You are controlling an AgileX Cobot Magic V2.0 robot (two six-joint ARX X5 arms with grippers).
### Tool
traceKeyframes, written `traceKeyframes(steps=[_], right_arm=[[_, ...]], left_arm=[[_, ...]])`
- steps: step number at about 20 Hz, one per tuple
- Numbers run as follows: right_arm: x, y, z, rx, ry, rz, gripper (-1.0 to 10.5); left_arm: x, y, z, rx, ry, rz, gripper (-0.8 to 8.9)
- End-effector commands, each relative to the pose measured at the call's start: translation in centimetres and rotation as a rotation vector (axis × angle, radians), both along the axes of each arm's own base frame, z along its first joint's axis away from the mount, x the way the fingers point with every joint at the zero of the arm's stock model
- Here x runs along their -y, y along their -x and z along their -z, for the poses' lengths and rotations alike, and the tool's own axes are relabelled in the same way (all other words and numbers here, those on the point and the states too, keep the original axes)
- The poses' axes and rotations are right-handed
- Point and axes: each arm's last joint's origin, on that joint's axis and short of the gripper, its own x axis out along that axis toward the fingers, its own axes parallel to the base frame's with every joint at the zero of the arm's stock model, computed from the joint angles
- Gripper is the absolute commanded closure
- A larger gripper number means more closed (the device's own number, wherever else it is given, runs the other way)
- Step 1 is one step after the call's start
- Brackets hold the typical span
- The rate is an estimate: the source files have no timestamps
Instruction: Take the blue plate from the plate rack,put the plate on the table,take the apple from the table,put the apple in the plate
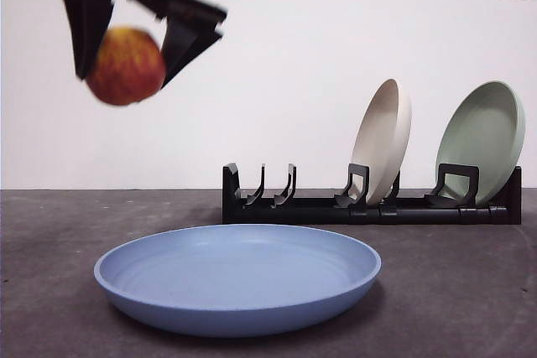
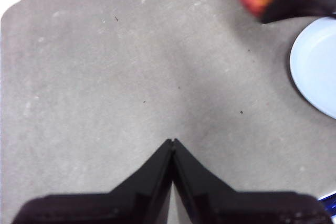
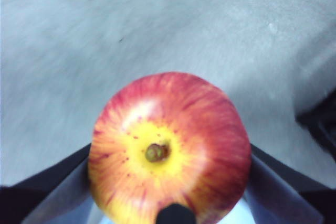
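Red and yellow-streaked, the apple (image 1: 126,66) hangs high in the air, pinched between the two black jaws of the right gripper (image 1: 127,56). It sits up and off to one side of the blue plate (image 1: 237,277), well above it and not yet over its middle. The blue plate lies flat on the dark grey table (image 1: 453,291), in front of the plate rack (image 1: 369,205), whose nearest slot stands empty while a beige plate (image 1: 382,142) and a pale green plate (image 1: 481,142) lean in the other two.

The left gripper (image 2: 172,141) waits high over bare table beside the blue plate, its jaws pressed together on nothing.

From here the risk, to my eye, is an early release: let go this high or short of the plate's rim, and the round apple could bounce or roll off across the table. The grip looks to be on the apple's sides only, so a quick swing might loosen it.

Around the blue plate the table lies open, and the rack stands well behind it.
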Motion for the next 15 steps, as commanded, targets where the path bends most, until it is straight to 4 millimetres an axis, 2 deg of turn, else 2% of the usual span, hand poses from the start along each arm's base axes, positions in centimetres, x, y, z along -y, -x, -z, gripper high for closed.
traceKeyframes(steps=[1, 4, 7, 11, 15], right_arm=[[3.2, 2.5, 2.0, 0.005, 0.032, -0.005, 9.6], [8.2, 5.8, 4.5, 0.028, -0.077, 0.052, 9.6], [11.6, 8.1, 7.3, 0.039, -0.225, 0.129, 9.6], [12.9, 9.0, 11.4, 0.011, -0.308, 0.183, 9.6], [12.5, 8.7, 13.4, 0.015, -0.338, 0.201, 9.6]], left_arm=[[0.0, 0.2, 0.1, -0.009, 0.085, -0.015, 8.22], [0.2, 0.2, 0.1, -0.036, 0.162, -0.010, 8.22], [0.2, 0.3, 0.1, -0.049, 0.198, -0.010, 8.22], [0.3, 0.3, 0.1, -0.055, 0.219, -0.014, 8.22], [0.3, 0.2, 0.1, -0.058, 0.217, -0.013, 8.22]])
